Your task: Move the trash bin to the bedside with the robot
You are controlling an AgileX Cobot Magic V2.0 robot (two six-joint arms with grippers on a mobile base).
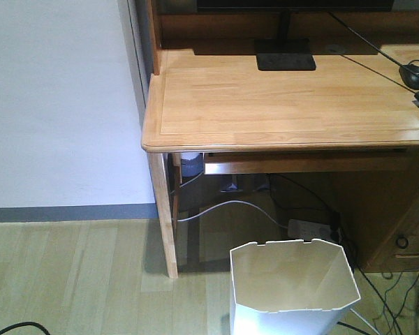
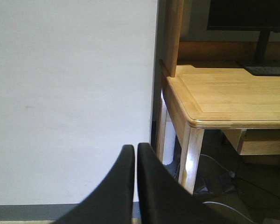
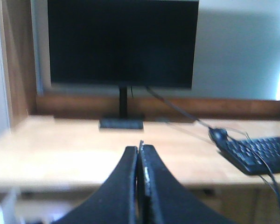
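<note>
- Trash bin (image 1: 293,286): we find it upright on the wood-plank floor (image 1: 70,279), at the bottom edge of the front view. It is in front of the wooden desk (image 1: 279,105) and to the right of the desk's front leg. Its notched rim is open upward and nothing shows inside.
- Bedside: no bed appears in any view, so we judge the move not yet begun.
- Left gripper (image 2: 135,147): fingers pressed together and holding nothing. It points at the white wall (image 2: 70,93) beside the desk corner. The bin does not appear in this view.
- Right gripper (image 3: 140,149): fingers pressed together with nothing pinched. It is raised level with the desktop and faces the monitor (image 3: 123,44) and keyboard (image 3: 261,151). The bin is absent here too.
- Step in hand, in our judgement: still before reaching down to take hold of the bin.
- Recommendation: spread one gripper's fingers first, then lower over the near rim so one finger goes inside the wall and one outside.
- Recommendation: clamp gently, since the thin plastic wall will likely flex and may slip.
- Hazard: loose cables (image 1: 230,206) lie under the desk just behind the bin, so draw the bin away from the desk before turning.
</note>
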